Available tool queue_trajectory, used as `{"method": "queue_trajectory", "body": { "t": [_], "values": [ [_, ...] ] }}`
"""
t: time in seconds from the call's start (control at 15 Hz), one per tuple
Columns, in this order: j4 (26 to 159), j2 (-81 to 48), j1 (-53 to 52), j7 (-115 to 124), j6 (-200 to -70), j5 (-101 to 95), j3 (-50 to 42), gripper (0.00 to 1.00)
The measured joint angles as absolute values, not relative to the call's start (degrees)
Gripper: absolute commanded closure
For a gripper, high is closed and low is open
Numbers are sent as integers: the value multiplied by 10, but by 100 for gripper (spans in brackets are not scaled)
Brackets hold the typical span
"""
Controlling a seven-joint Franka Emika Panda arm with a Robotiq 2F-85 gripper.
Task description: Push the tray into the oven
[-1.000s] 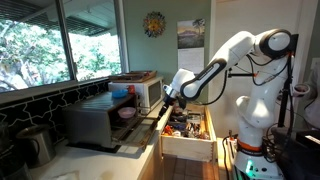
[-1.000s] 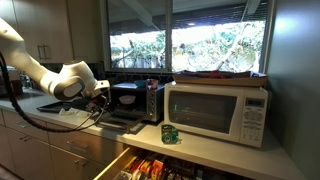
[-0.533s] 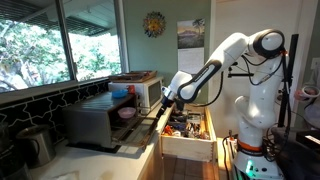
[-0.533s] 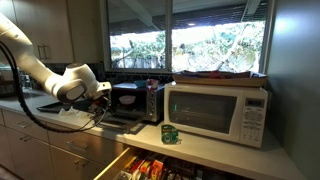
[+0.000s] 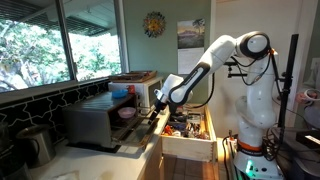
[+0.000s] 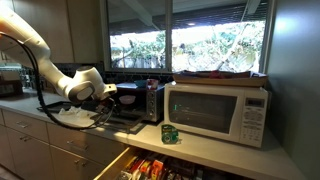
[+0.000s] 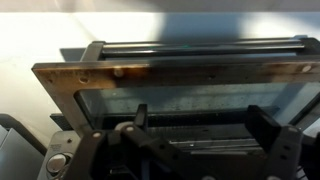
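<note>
The grey toaster oven (image 5: pixel 92 120) stands on the counter with its front door (image 5: pixel 140 132) dropped open; it also shows in an exterior view (image 6: pixel 132 98). My gripper (image 5: pixel 160 106) is low over the open door, close to the oven mouth, as an exterior view (image 6: pixel 106 94) also shows. In the wrist view my gripper (image 7: pixel 202 125) is open, with dark fingers (image 7: pixel 266 124) wide apart over the door's glass pane (image 7: pixel 180 95). A thin dark tray edge (image 7: pixel 200 146) lies between the fingers; I cannot tell if they touch it.
A white microwave (image 6: pixel 218 110) stands beside the oven, with a green tape dispenser (image 6: pixel 170 133) in front of it. A wooden drawer of utensils (image 5: pixel 188 130) is pulled open below the counter. A metal kettle (image 5: pixel 36 145) sits at the counter's near end.
My arm has stretched toward the oven. The gripper has moved down and closer to the oven mouth over the open door.
</note>
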State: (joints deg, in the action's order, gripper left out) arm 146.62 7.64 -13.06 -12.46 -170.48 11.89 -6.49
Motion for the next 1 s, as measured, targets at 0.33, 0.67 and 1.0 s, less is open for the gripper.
{"method": "queue_trajectory", "body": {
  "t": [0.33, 0.67, 1.0],
  "values": [
    [1411, 28, -136, -125, -1712, 119, -61, 0],
    [1377, -9, -136, -125, -1756, 119, -60, 0],
    [1338, -53, -137, -124, -1792, 119, -57, 0]
  ]
}}
